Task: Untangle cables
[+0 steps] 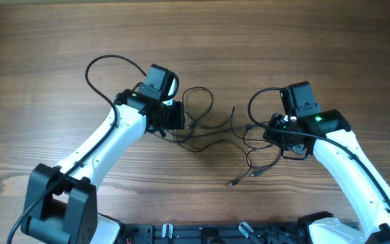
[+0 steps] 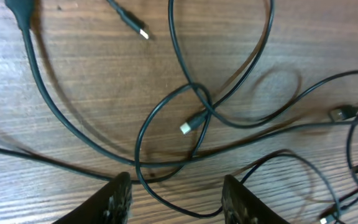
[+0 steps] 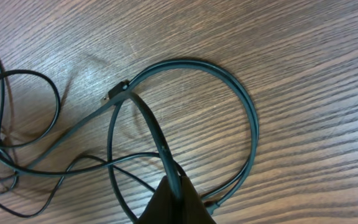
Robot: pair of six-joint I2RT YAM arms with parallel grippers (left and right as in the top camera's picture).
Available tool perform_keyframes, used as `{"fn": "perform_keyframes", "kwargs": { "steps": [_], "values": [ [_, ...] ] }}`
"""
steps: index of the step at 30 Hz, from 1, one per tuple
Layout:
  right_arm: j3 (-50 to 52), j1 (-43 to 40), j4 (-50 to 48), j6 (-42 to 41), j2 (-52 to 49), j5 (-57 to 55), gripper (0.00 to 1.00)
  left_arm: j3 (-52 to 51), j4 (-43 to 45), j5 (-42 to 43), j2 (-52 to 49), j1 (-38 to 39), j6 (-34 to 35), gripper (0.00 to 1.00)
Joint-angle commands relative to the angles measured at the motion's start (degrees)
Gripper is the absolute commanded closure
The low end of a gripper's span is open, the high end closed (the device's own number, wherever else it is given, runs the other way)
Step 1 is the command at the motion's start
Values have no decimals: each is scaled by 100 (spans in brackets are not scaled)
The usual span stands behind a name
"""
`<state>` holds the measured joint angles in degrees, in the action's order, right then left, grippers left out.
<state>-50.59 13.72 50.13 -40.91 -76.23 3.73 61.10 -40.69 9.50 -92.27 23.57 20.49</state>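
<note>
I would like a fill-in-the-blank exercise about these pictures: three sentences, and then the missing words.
1. The cables lie on a table made of ____.
2. The right gripper is shut on a ____.
3. The left gripper has its fingers apart, so it is ____.
Missing words: wood; cable; open.

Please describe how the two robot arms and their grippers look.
The left arm and the right arm have white links with black joints and black wrist blocks. A small green light glows on each wrist. A thick black cable loops out from the left arm. The left gripper and the right gripper have dark fingers.
</note>
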Motion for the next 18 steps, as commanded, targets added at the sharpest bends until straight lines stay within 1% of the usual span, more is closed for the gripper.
{"fn": "perform_keyframes", "kwargs": {
  "steps": [1, 6, 7, 9, 10, 12, 15, 17, 18],
  "values": [
    [42, -7, -20, 46, -72, 131, 96, -122, 35, -168, -199, 44, 15, 51],
    [42, -7, -22, 46, -72, 131, 96, -122, 35, -166, -396, 44, 74, 51],
    [42, -7, -39, 52, -72, 155, 95, -122, 42, -111, -426, 44, 149, 49],
    [42, -7, -125, 190, -72, 352, 96, -122, 120, 149, -431, 44, 144, 49],
    [42, -7, -177, 264, -72, 470, 96, -122, 203, 409, -431, 44, 142, 48],
    [42, -7, -332, 479, -72, 824, 96, -122, 439, 1121, -431, 44, 142, 43],
    [42, -7, -446, 496, -72, 1080, 96, -122, 911, 2450, -431, 44, 142, 37],
    [42, -7, -461, 498, -72, 1145, 96, -122, 1211, 3143, -431, 46, 144, 37],
    [42, -7, -461, 496, -72, 1145, 96, -122, 1298, 3307, -431, 57, 146, 37]
  ]
}}
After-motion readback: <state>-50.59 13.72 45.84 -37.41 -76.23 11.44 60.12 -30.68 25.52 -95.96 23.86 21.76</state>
